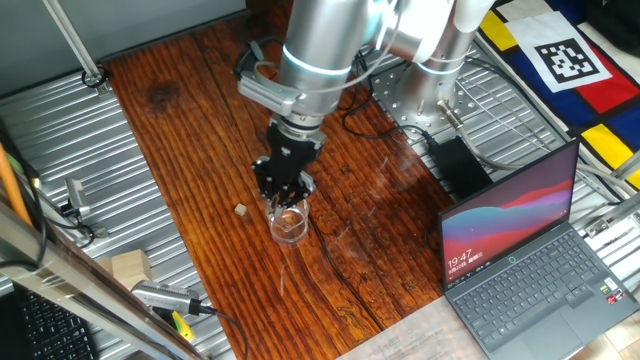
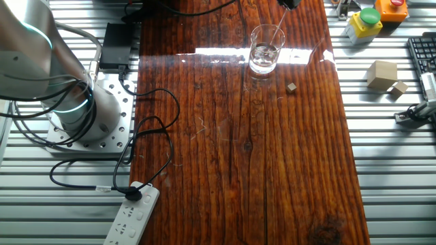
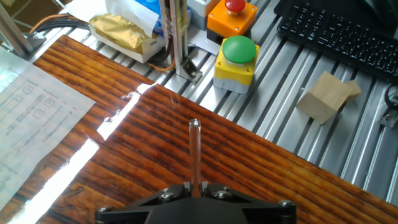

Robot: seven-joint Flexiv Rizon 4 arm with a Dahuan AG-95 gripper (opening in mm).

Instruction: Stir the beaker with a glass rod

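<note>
The beaker is a small clear glass standing on the wooden table top; it also shows in the other fixed view. My gripper hangs directly above its rim. In the hand view my gripper is shut on the glass rod, which points straight away from the fingers. In the other fixed view the glass rod slants down from the top edge towards the beaker. I cannot make out the beaker in the hand view.
A small tan cube lies just left of the beaker. An open laptop stands at the right. Wooden blocks, a green button box, a keyboard and a grey metal pole are off the wood. A cable and power strip lie near the arm base.
</note>
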